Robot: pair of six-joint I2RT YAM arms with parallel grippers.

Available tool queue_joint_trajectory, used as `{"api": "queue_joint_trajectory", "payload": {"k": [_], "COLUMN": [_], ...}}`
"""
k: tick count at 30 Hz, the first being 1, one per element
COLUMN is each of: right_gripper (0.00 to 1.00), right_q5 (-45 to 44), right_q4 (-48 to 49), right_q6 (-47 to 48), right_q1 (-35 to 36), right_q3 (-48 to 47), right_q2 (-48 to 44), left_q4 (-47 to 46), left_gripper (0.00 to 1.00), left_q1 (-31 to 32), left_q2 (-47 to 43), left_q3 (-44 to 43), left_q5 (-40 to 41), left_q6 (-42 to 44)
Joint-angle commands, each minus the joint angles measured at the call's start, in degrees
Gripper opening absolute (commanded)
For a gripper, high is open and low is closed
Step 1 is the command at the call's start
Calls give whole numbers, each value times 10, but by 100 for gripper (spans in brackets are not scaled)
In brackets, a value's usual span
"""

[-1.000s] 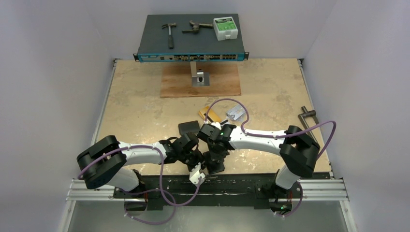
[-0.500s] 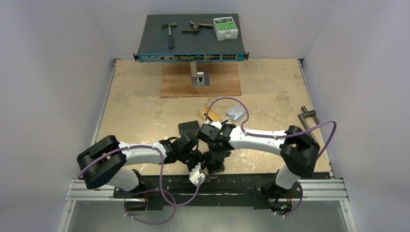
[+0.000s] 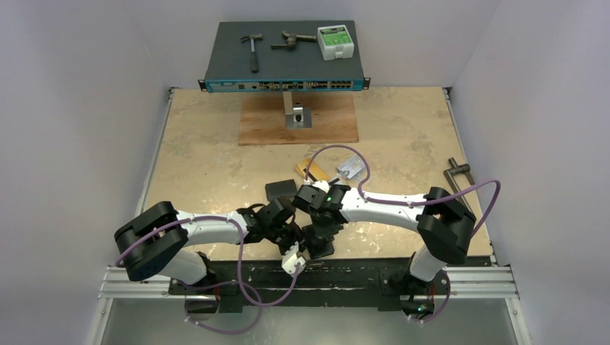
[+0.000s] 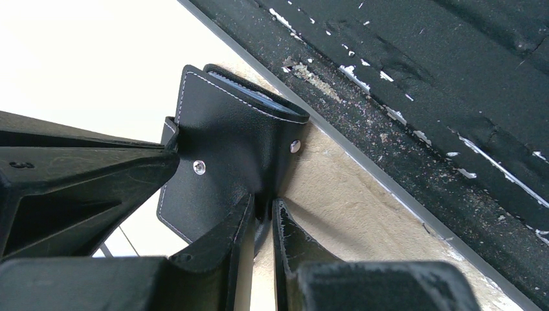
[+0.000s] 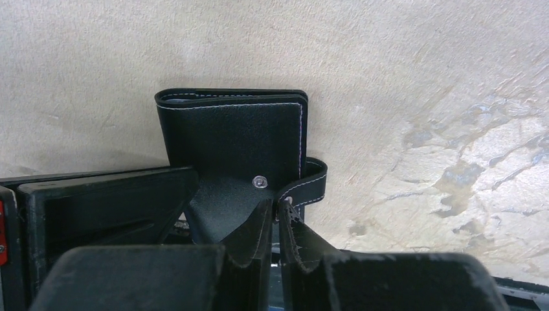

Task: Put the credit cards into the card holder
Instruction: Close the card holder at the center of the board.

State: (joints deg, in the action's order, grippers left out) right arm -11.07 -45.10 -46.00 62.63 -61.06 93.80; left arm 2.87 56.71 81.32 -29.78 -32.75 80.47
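The card holder is held up on edge just above the table, at its near edge, and is gripped from two sides. The left hand is seen with its fingers drawn narrow, and a fold of the holder's black leather is pinched between them, directly ahead of the fingertips. Two metal studs are seen on the cover above that hand, and a thin pale edge shows between the leaves at the holder's top; whether this is a card cannot be told. The right hand is likewise drawn narrow. The snap tab is curled round from the holder's side and its end is caught between that hand's fingertips, just beside a stud on the cover. The two hands are placed close together, the right hand's body being seen immediately to the left of the left hand in the left wrist view. Well beyond both hands, toward the far side of the table, a gold-orange card and a silver-grey card are laid flat near each other, outside the holder. A plain black pouch is laid between those cards and the left hand, nearer the hand.
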Motion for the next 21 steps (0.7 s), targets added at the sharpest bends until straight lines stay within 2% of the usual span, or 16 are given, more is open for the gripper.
{"api": "queue_joint_trajectory", "payload": {"k": [1, 2, 5, 7, 10, 21], "right_gripper": [5, 6, 22, 27, 29, 24], "right_q5": [-29, -38, -48, -52, -51, -46], "right_q4": [-17, -23, -37, -41, -41, -45], "right_q6": [-15, -11, 3, 5, 4, 4], "right_q1": [2, 2, 6, 13, 22, 28], "right_q3": [-22, -26, -38, -41, -43, -43], "right_q2": [-5, -4, 6, 9, 18, 28], "left_q4": [57, 58, 59, 60, 61, 60], "left_gripper": [12, 12, 12, 12, 12, 12], "left_q1": [1, 1, 1, 2, 2, 1], "left_q2": [2, 2, 3, 3, 4, 4], "left_q3": [-2, -2, -3, -4, -5, -5], "left_q5": [-7, -7, -7, -7, -7, -6], "left_q6": [-26, -26, -26, -26, -26, -28]}}
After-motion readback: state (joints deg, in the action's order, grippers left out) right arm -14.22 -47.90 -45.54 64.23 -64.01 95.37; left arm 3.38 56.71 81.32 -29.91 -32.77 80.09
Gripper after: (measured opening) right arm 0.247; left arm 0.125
